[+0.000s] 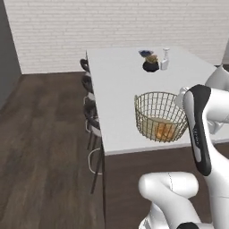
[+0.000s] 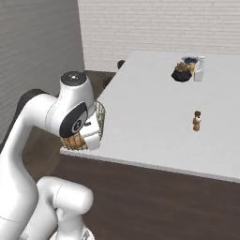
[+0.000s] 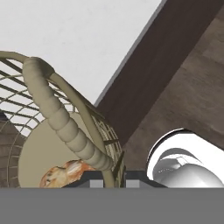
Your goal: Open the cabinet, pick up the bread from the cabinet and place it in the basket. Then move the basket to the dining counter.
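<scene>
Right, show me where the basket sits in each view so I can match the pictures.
Left base view: the basket sits right of centre, held in the air in front of the white counter's near edge.
Right base view: its mesh rim peeks out behind the white arm, left of centre, at the counter's near left corner.
Hand view: lower left, its thick rim running down to the gripper.
Shared landmark: the bread inside it.
</scene>
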